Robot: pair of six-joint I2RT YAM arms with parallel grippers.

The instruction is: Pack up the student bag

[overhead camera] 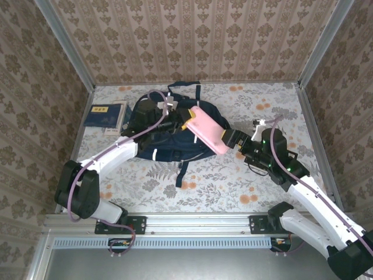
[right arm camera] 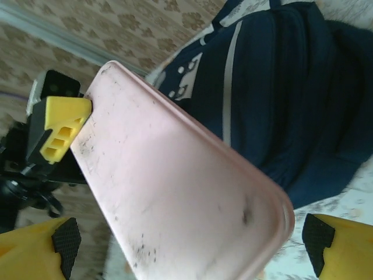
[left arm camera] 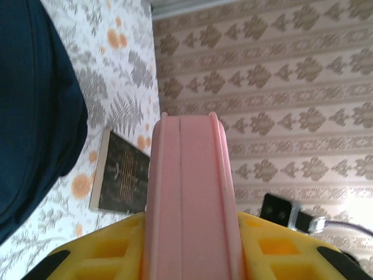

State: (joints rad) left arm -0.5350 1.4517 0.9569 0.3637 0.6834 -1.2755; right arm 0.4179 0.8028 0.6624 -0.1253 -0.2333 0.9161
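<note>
Left pincer (overhead camera: 185, 121): clamped on the far-left end of the pink case (overhead camera: 207, 131), holding it alone.
Right pincer (overhead camera: 236, 140): jaws wide, one on either side of the case's near-right end, pads off it.
Pink case: tilted in the air above the student bag (overhead camera: 175, 150).
Student bag: mid-bench (overhead camera: 233, 181), beneath the case; a book (overhead camera: 105, 115) lies far left.
Risk: gripped at one end only, the case may pivot or slip; whether the bag's mouth gapes cannot be told, so it could catch on fabric.
</note>
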